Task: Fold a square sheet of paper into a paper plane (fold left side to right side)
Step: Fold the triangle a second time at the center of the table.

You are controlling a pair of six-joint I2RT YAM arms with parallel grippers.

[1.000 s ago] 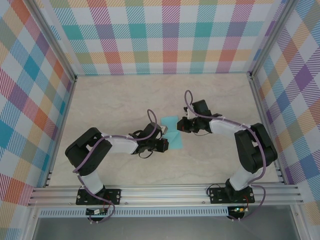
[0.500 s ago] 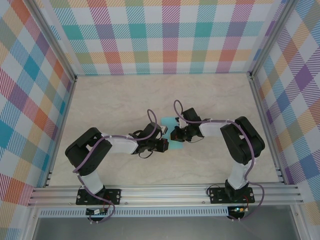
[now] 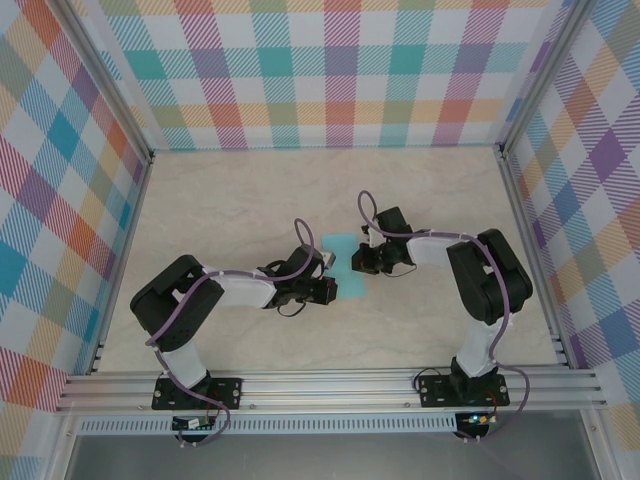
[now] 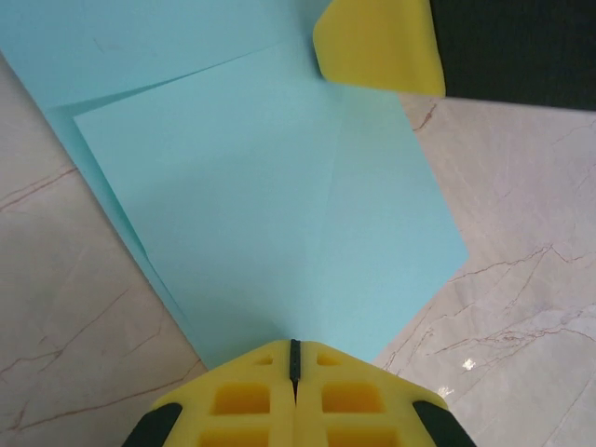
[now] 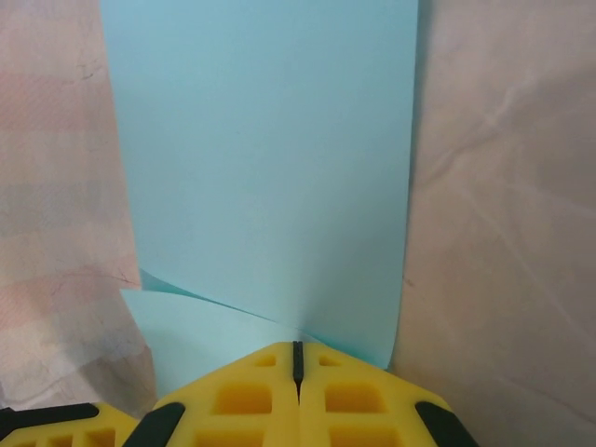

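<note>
The square sheet of paper [image 3: 343, 266] is turquoise and lies folded on the table between both grippers. In the left wrist view the sheet [image 4: 270, 205] shows a top layer lying askew over a lower one, with a faint crease down it. My left gripper [image 4: 294, 346] is shut, its yellow tips resting on the near corner of the paper. My right gripper [image 5: 297, 348] is also shut, its tips pressed down where a raised flap [image 5: 261, 158] meets the lower layer. From above, the left gripper [image 3: 331, 290] and the right gripper [image 3: 361, 263] sit at opposite edges of the sheet.
The marble-look table [image 3: 250, 210] is boxed in by pastel checked walls [image 3: 330, 70] at the back and both sides. An aluminium rail [image 3: 330, 385] runs along the near edge. One yellow fingertip [image 4: 377, 51] of the right gripper is visible at the top of the left wrist view.
My right gripper swept left across the paper, then drew back a little to the right. The left arm has stayed put on the sheet's near corner.
</note>
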